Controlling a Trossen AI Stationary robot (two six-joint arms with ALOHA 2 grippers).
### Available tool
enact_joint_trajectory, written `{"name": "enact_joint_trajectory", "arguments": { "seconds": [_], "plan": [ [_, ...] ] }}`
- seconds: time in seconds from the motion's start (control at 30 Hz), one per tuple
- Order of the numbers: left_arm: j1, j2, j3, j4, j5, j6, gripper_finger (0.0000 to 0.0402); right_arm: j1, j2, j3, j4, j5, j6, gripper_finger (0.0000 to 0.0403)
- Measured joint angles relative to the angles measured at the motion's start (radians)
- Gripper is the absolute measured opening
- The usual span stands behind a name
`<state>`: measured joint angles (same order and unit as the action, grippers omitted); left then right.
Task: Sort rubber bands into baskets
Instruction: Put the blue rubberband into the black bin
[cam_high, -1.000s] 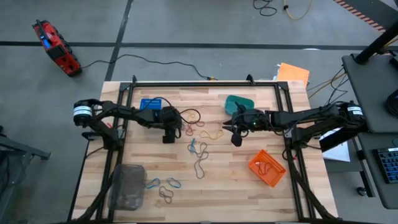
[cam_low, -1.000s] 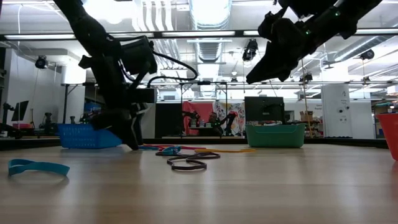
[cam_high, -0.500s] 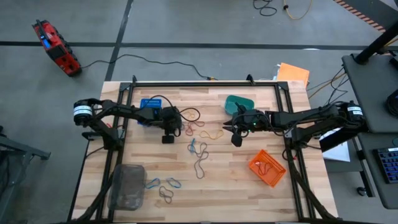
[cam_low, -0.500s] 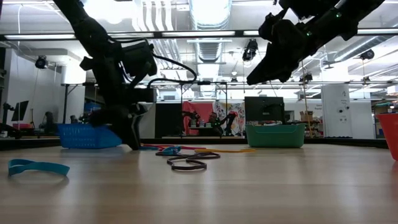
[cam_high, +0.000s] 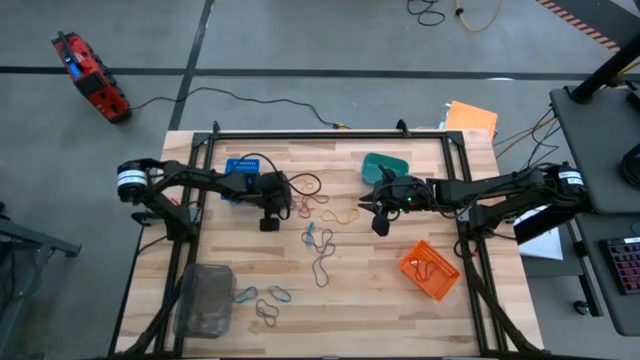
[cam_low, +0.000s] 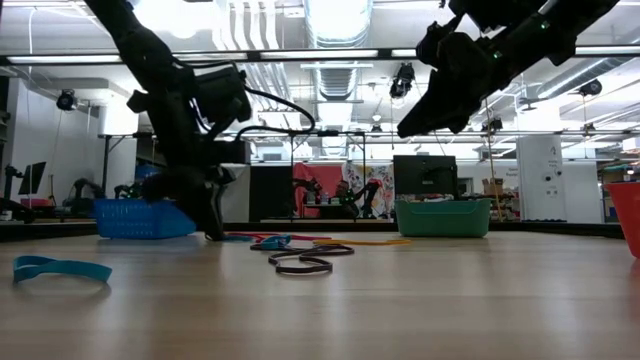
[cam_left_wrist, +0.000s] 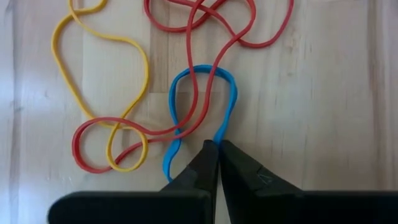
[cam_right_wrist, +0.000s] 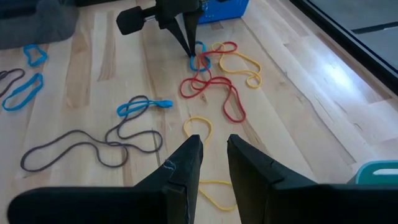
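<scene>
Rubber bands lie scattered over a wooden tabletop (cam_high: 400, 300) seen from above. Nearest the front edge, at seven o'clock, sits a clear-grey basket (cam_high: 204, 300) with blue bands (cam_high: 277, 294) and a dark band (cam_high: 266, 312) just beside it. At four o'clock stands an orange mesh basket (cam_high: 430, 270). Near the centre a long dark band (cam_high: 322, 262) trails beside a small blue band (cam_high: 316, 236). At nine o'clock of centre, the left tool (cam_high: 270, 222) is down on the tabletop, its fingers pinched shut on a blue band (cam_left_wrist: 205, 102) tangled with red bands (cam_left_wrist: 205, 25) and a yellow band (cam_left_wrist: 102, 68). At three o'clock, the right tool (cam_high: 379, 226) hovers above the wood, fingers slightly parted, holding nothing. Farthest back sit a blue basket (cam_high: 240, 166) at eleven o'clock and a teal basket (cam_high: 384, 164) at one o'clock.
</scene>
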<state>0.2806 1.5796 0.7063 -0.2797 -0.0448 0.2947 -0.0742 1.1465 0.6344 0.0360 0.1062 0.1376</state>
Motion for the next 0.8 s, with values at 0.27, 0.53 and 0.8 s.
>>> {"name": "enact_joint_trajectory", "arguments": {
  "seconds": [0.27, 0.53, 0.8],
  "plan": [
    [0.0, -0.012, -0.001, -0.007, 0.002, -0.015, 0.0, 0.0, 0.0, -0.001, 0.0, 0.0, 0.0, 0.0072],
    [0.0, -0.013, -0.001, -0.001, 0.003, -0.017, 0.0, 0.0, 0.0, -0.001, 0.0, 0.0, 0.001, 0.0072],
    [-0.032, -0.065, -0.001, -0.079, 0.037, -0.089, 0.0, 0.0, 0.0, -0.001, 0.0, 0.0, 0.001, 0.0072]
  ]
}}
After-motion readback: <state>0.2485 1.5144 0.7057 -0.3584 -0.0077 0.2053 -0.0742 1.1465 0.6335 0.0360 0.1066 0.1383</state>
